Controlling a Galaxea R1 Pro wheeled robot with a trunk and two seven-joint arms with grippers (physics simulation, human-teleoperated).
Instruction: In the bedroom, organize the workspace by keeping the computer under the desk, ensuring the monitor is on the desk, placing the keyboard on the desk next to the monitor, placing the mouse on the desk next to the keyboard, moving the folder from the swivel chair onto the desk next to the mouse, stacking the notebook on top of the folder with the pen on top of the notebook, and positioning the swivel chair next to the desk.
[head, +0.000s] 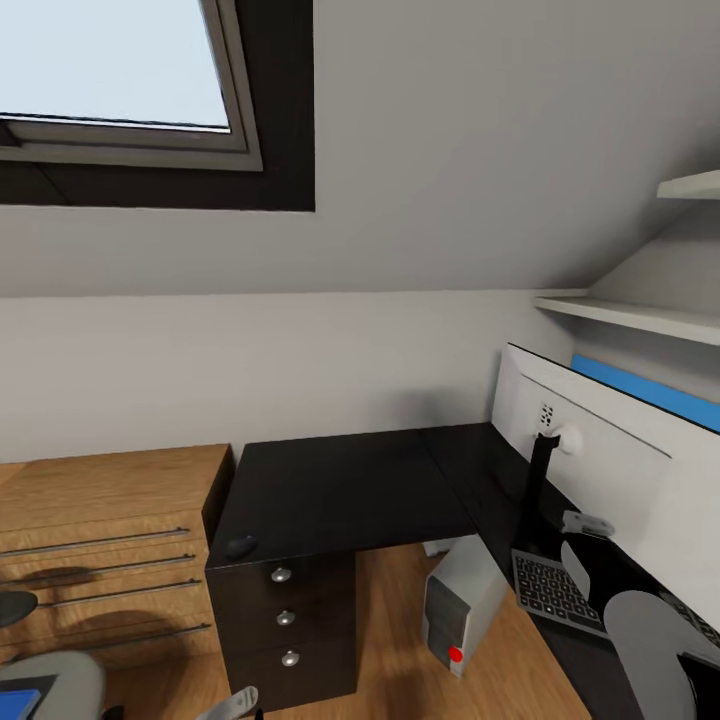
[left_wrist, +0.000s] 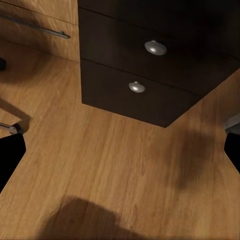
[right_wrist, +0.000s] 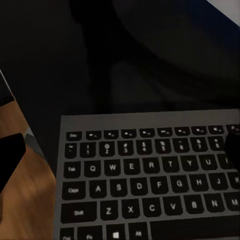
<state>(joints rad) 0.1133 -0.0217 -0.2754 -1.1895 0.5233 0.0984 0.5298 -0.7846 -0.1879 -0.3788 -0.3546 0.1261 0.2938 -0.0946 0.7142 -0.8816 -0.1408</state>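
While the right end effector (right_wrist: 120, 160) hangs just above the keyboard (right_wrist: 150, 175), its two dark fingers show at opposite edges of the right wrist view with only the left part of the key field between them, so it stands wide and holds nothing. In the head view the keyboard (head: 553, 592) lies at about 4 o'clock on the black surface (head: 350, 490), beside the stand of the monitor (head: 590, 450), whose white back faces the camera. The keyboard looks slim, stiff and light, with a smooth frame likely to slip; I judge a pinch across its short width, near the middle of a long edge, safest, since it lies flat and offers little to get under. The left end effector (left_wrist: 120, 145) points at the wood floor by the drawer unit (left_wrist: 150, 75), fingers also far apart and empty. The computer (head: 462, 600) stands on the floor under the surface, at 5 o'clock. A small dark mouse (head: 240, 547) rests at the surface's near left corner.
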